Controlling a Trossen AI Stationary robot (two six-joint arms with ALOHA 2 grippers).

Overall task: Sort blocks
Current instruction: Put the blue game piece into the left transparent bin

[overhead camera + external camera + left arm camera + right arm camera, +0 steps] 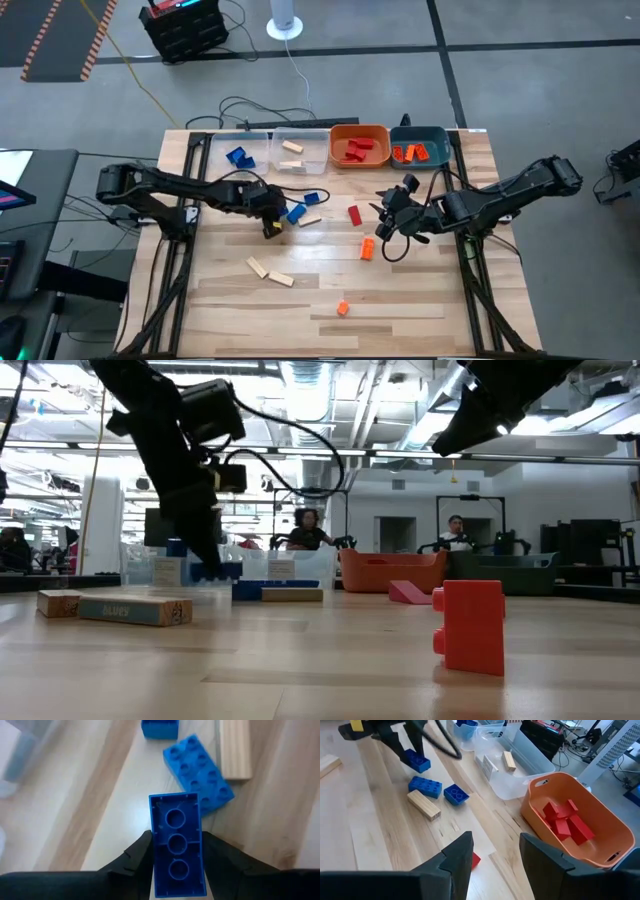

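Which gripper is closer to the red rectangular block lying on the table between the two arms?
Right. The right gripper is open just beside the red block; the left gripper, holding a blue block, is farther away.

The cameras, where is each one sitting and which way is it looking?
High view: above the table, looking straight down; both dark arms show.
Low view: at tabletop height, looking level across; the arms hang in from above, with a red studded plastic block near.
Left wrist view: on the left arm, looking down past the left claw, shut on a blue studded plastic block.
Right wrist view: on the right arm, looking past the open right claw to the orange plastic bin.
Shared: that blue block also shows in the right wrist view.
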